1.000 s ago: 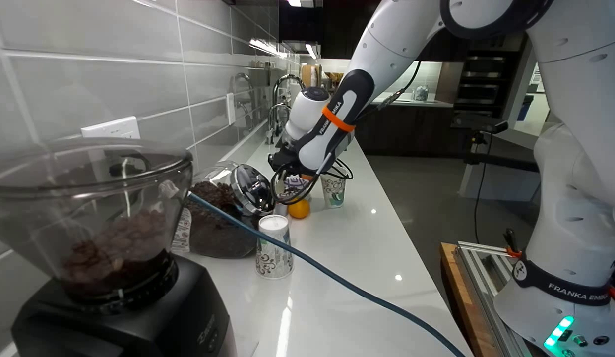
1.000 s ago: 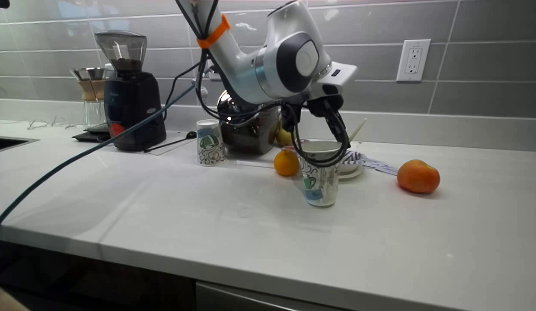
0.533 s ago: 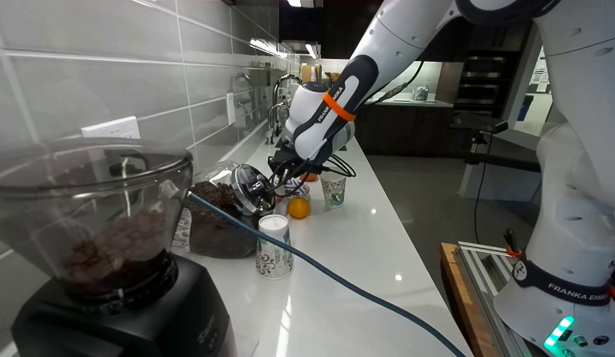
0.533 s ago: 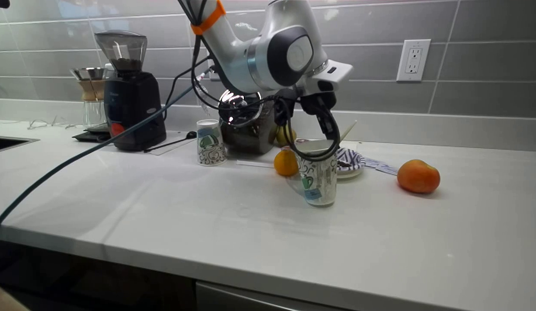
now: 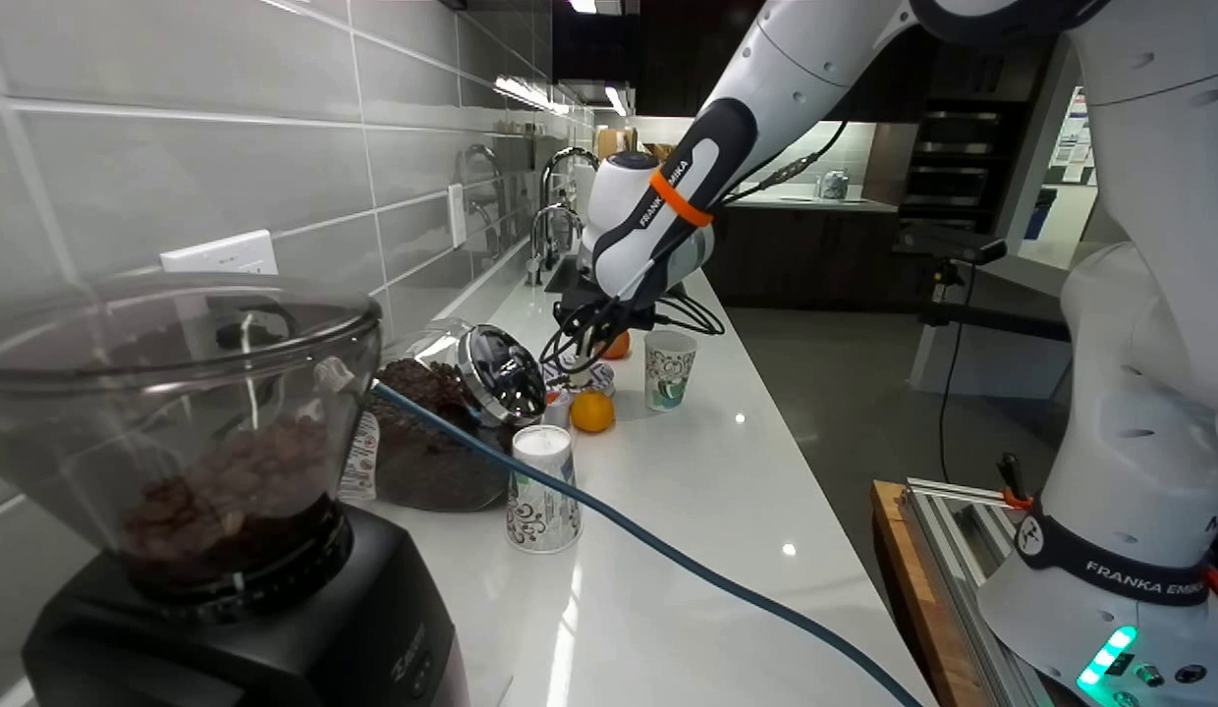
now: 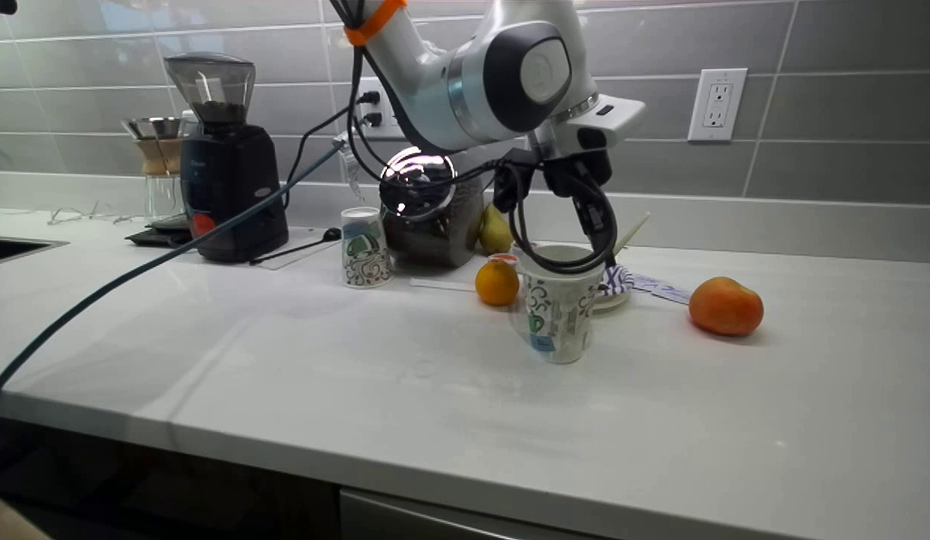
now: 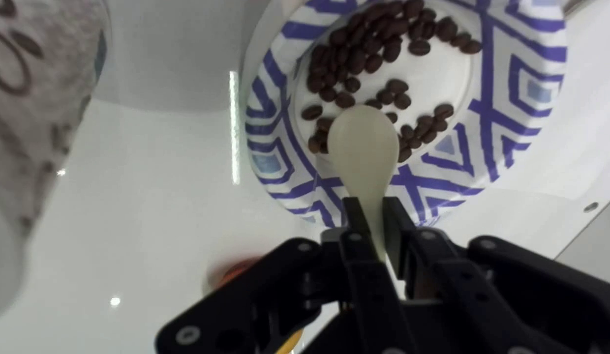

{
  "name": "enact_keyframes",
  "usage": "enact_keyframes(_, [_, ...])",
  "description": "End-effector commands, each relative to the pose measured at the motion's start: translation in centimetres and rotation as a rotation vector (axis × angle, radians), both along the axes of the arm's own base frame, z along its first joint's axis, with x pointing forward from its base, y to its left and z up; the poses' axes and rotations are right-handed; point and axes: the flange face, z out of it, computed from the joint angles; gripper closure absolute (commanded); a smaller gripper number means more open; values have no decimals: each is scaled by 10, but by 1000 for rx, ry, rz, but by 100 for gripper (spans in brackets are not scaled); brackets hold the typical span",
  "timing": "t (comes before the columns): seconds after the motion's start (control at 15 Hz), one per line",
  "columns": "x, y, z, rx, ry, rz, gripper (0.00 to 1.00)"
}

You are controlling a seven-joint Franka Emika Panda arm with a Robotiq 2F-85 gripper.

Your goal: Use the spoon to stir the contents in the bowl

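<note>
The spoon [image 7: 364,142] is pale and smooth, and my gripper [image 7: 373,206] is shut on its narrow neck in the wrist view. Its rounded end points forward over the bowl [image 7: 280,167], a white paper one with purple and blue patterns. Dark coffee beans [image 7: 356,59] lie in there, mostly along the far left side. The spoon's end covers some of the beans; whether it touches them I cannot tell. In an exterior view the spoon's pale handle [image 6: 633,231] slants up beside the gripper [image 6: 611,259], while a cup and cables hide much of the bowl [image 6: 619,279].
A patterned paper cup [image 6: 559,319] stands close in front of the bowl, under the arm's looped cables [image 6: 562,266]. Nearby are an orange [image 6: 497,283], a red-orange fruit [image 6: 726,306], an upside-down cup [image 6: 366,251], a bean jar with shiny lid [image 5: 501,375] and a grinder [image 6: 229,187].
The arm first shifted slightly left in the exterior view facing the wall, then back right. The upright cup has slid a little toward the counter's front edge. The spoon stays gripped.
</note>
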Motion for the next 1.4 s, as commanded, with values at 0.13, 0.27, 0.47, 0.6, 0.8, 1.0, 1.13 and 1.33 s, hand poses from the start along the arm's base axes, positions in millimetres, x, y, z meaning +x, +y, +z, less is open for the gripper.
enact_keyframes(0.13, [1, -7, 0, -64, -36, 2, 96])
enact_keyframes(0.27, [5, -2, -3, -89, -83, 35, 96])
enact_keyframes(0.47, [8, 9, -6, -99, -143, 68, 96])
enact_keyframes(0.6, [9, 19, -6, -59, -138, 72, 96])
enact_keyframes(0.8, [8, 29, -5, 22, -99, 65, 96])
enact_keyframes(1.0, [6, 20, 3, 26, -74, 16, 96])
enact_keyframes(1.13, [3, 8, 15, 8, -71, -18, 96])
enact_keyframes(1.33, [-3, -5, 37, -26, -97, -32, 96])
